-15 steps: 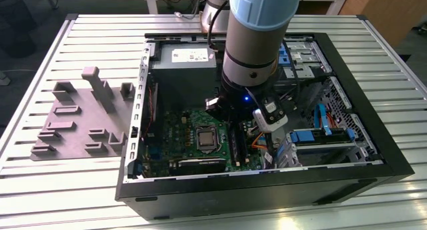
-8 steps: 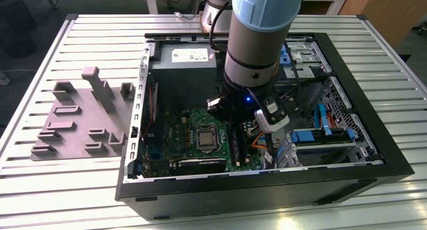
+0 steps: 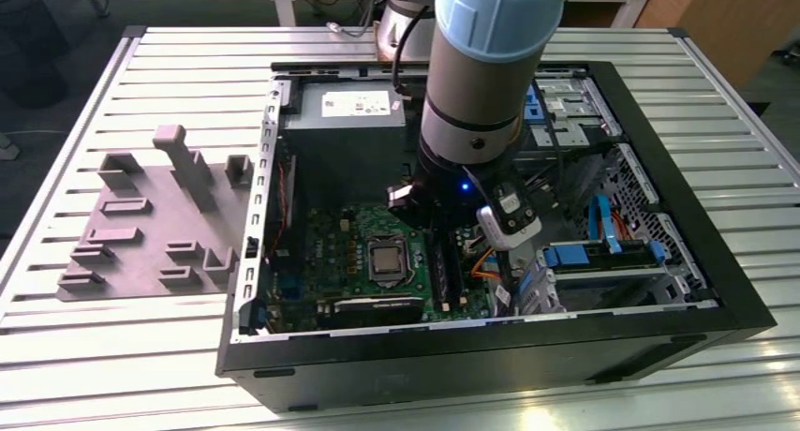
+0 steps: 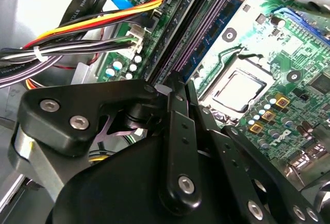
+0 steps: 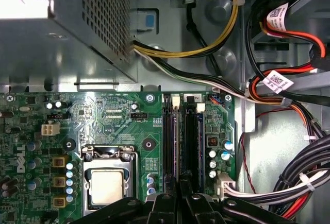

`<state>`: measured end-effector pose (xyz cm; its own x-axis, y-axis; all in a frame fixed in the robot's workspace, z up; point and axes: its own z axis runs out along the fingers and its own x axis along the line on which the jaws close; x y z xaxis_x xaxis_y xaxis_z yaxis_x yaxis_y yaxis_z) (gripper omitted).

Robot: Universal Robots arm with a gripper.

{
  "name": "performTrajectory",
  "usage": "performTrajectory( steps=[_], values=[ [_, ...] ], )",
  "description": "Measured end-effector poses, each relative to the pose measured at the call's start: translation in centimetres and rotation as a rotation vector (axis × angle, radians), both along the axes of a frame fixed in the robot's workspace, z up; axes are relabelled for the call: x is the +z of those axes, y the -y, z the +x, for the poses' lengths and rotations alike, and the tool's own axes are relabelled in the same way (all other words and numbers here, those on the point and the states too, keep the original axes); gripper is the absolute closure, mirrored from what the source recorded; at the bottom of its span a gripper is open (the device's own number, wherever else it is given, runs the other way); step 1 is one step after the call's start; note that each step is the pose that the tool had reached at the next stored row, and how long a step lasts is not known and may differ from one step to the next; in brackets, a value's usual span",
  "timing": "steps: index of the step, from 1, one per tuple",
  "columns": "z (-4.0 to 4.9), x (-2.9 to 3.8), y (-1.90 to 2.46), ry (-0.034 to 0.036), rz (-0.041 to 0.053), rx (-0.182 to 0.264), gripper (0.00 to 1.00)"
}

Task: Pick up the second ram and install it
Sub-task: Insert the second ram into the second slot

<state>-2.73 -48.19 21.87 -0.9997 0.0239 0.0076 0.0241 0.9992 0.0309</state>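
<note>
- Table [image 3: 150,375]: ribbed metal slats, pale and faintly reflective.
- Holder [image 3: 138,234]: grey matt plastic, smooth-faced.
- Computer case [image 3: 500,356]: black matt outer panels; bare grey sheet metal inside.
- Power supply [image 5: 77,33]: dull grey metal, one wall perforated with fine holes.
- Motherboard [image 5: 103,121]: green lacquered board with a slight gloss; a brushed, satin metal plate is seen on the processor [image 5: 107,187].
- Memory slots [image 5: 183,136]: black plastic, smooth.
- Cables [image 4: 77,28]: glossy plastic insulation, bound by white plastic ties.
- Gripper [image 4: 178,131]: black matt links, joined by bright metal screw heads.
- Arm [image 3: 481,66]: smooth light-blue shell above satin silver metal.
</note>
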Motion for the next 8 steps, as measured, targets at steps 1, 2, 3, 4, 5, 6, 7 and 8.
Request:
performTrajectory(
  steps=[1,2,3,4,5,6,7,8],
  values=[
    [0.04,0.00,0.00,-0.0001,0.0000,0.000,0.86],
    [0.07,0.00,-0.01,-0.0001,-0.0001,0.000,0.86],
    [0.08,0.00,-0.01,-0.0001,-0.0001,0.000,0.86],
    [0.08,0.01,-0.01,-0.0001,-0.0001,0.000,0.86],
    [0.09,0.00,-0.01,-0.0001,-0.0001,0.000,0.86],
    [0.09,-0.01,-0.02,-0.0001,-0.0001,0.000,0.86],
    [0.09,-0.04,-0.02,-0.0001,0.0000,0.000,0.86],
    [0.09,-0.06,-0.02,-0.0002,0.0002,0.000,0.86]
  ],
)
